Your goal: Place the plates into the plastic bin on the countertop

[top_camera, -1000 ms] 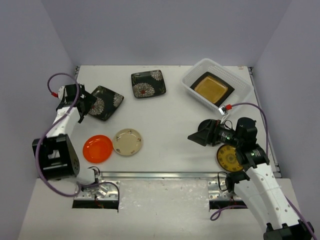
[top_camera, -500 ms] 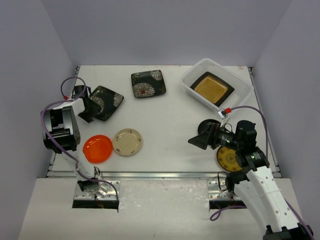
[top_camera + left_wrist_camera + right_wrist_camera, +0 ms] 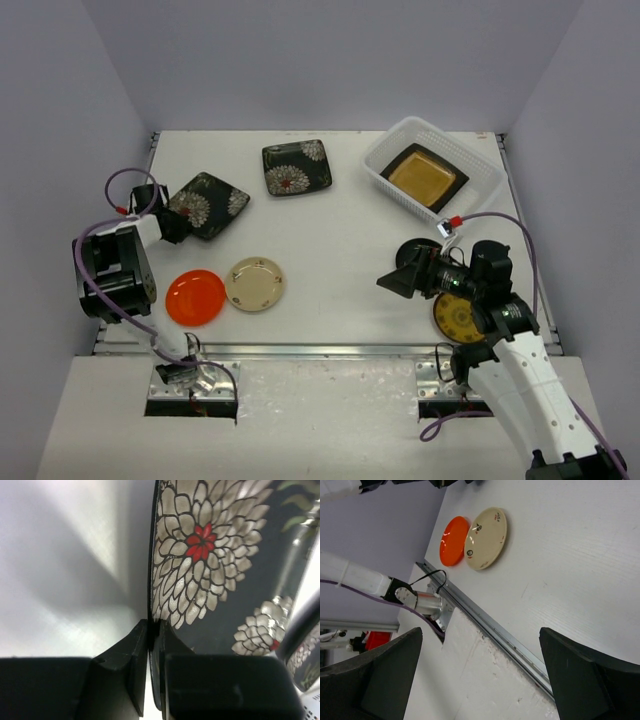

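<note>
A square black floral plate lies at the left of the countertop. My left gripper is shut on its near-left edge. In the left wrist view the rim of that plate sits pinched between the jaws of the left gripper. A second black floral plate lies further back. An orange round plate and a cream one lie near the front. The plastic bin at the back right holds an amber-centred square plate. My right gripper hangs open and empty above the countertop, beside a yellow-patterned dark plate.
The metal rail runs along the front edge. In the right wrist view, between the fingers of the open right gripper, I see the rail, with the orange plate and the cream plate beyond it. Purple walls close the table in.
The left gripper has gone from open to shut on the floral plate's edge, and the left arm has come down nearer the countertop. The right arm has hardly moved.
</note>
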Motion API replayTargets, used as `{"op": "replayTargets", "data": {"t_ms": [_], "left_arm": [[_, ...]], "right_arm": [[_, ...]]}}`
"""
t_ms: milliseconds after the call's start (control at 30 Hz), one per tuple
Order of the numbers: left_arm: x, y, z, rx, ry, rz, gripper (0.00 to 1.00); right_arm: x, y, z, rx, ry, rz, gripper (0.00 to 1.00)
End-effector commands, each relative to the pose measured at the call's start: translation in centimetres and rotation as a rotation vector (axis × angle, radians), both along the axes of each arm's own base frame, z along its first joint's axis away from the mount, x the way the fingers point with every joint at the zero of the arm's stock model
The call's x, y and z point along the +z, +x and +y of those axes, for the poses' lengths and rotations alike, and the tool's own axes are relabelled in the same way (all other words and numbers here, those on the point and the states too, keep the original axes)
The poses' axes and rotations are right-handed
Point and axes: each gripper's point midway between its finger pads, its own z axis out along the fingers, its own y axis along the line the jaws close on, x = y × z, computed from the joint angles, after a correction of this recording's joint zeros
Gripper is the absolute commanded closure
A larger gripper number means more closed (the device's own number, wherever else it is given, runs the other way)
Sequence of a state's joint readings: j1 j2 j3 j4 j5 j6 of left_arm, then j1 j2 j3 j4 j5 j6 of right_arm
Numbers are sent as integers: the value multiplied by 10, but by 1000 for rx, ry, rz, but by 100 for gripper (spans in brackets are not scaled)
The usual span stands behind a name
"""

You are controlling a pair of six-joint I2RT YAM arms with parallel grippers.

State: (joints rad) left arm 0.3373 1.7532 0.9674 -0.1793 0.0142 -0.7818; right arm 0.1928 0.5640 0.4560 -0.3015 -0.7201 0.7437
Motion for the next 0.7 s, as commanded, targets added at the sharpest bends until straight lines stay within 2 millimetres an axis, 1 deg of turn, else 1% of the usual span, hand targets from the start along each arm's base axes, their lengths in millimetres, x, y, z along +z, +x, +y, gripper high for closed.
{"op": "replayTargets", "data": {"t_ms": [0,67,100,133,233,300,367,433,467,567,600,633,667], "left_arm": [[63,-19,12,95,71,-213,100],[108,-16,11,98,105,-378,100],[116,-17,10,109,103,-425,100],[131,-19,8,112,110,-472,100],[154,-19,-2,64,97,-544,100],[179,-20,-17,-14,82,-620,100],[194,-22,-32,-95,66,-675,100],[216,-30,-55,-209,43,-757,100],[216,-34,-64,-251,29,-772,100],[231,-57,-105,-452,-43,-853,100],[233,-64,-119,-519,-78,-870,100],[231,-70,-130,-566,-118,-880,100],[230,-77,-143,-620,-167,-887,100]], "right_arm": [[22,9,1,-1,6,-69,1],[25,8,6,28,37,-66,1],[28,8,8,40,49,-79,1],[28,8,9,41,59,-71,1],[30,12,10,38,71,-75,1],[30,17,12,48,73,-77,1],[33,23,15,66,81,-96,1],[32,30,19,101,79,-89,1],[31,38,21,109,70,-68,1],[45,63,31,158,79,-64,2],[46,72,37,182,80,-52,2],[41,81,43,196,68,-26,3],[41,89,49,212,53,-20,4]]}}
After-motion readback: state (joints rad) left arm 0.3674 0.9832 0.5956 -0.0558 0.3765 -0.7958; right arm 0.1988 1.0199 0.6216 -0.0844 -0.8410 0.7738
